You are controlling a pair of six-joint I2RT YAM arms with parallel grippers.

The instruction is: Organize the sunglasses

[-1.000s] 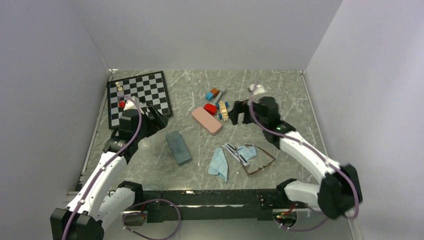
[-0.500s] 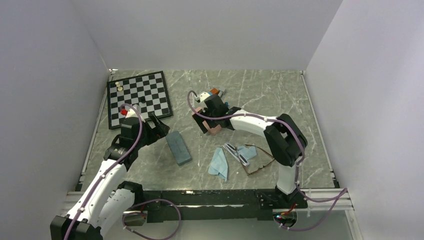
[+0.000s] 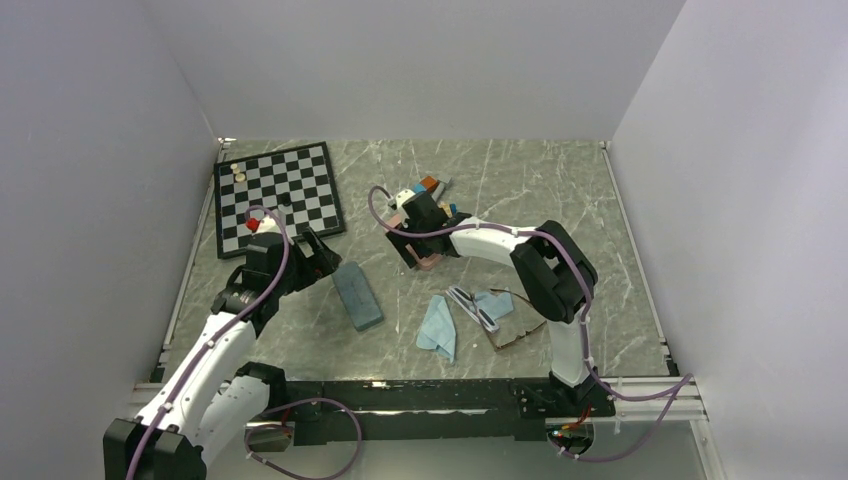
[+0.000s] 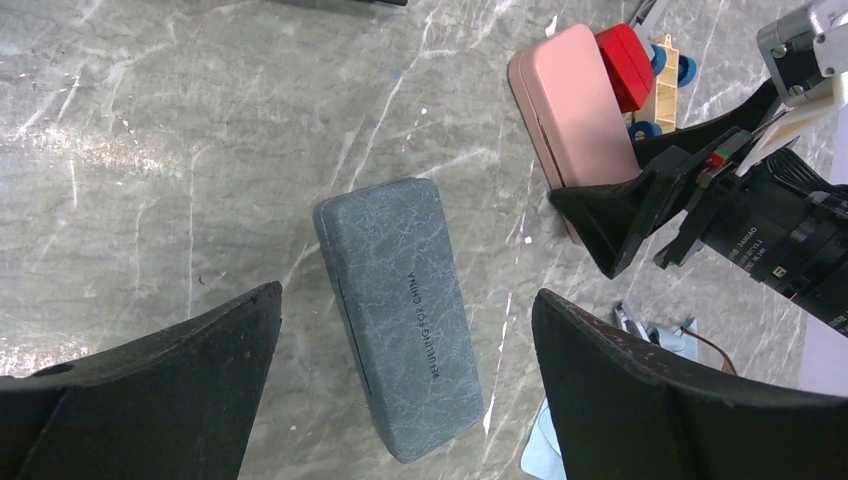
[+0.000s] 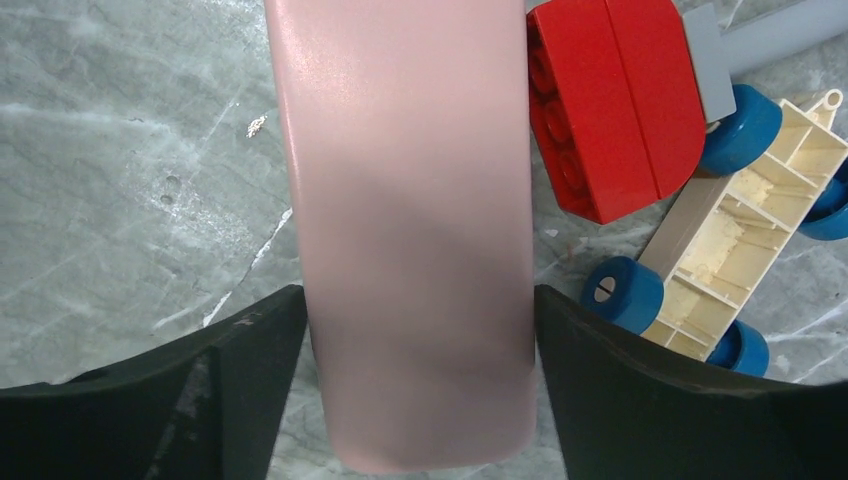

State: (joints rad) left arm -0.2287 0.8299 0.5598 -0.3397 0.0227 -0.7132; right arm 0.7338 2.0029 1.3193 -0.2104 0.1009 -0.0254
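Note:
The pale white-grey sunglasses (image 3: 474,307) and the thin reddish-brown pair (image 3: 520,320) lie near the front of the table, right of centre, with no gripper near them. My right gripper (image 3: 414,245) is low over the pink case (image 3: 432,260). In the right wrist view its open fingers (image 5: 250,370) straddle the near end of the pink case (image 5: 410,200), close to both sides. My left gripper (image 3: 318,254) is open and empty, hovering well above the table, short of the slate-blue case (image 3: 357,295). That case (image 4: 400,310) lies between the fingers in the left wrist view.
Two light blue cloths (image 3: 437,328) (image 3: 495,303) lie beside the sunglasses. A red block (image 5: 615,100) and a wheeled toy (image 5: 720,260) sit right next to the pink case. A chessboard (image 3: 280,190) with small pieces lies at the back left.
My right arm has swung left from the back right and come down over the pink case. My left gripper has crept toward the slate-blue case.

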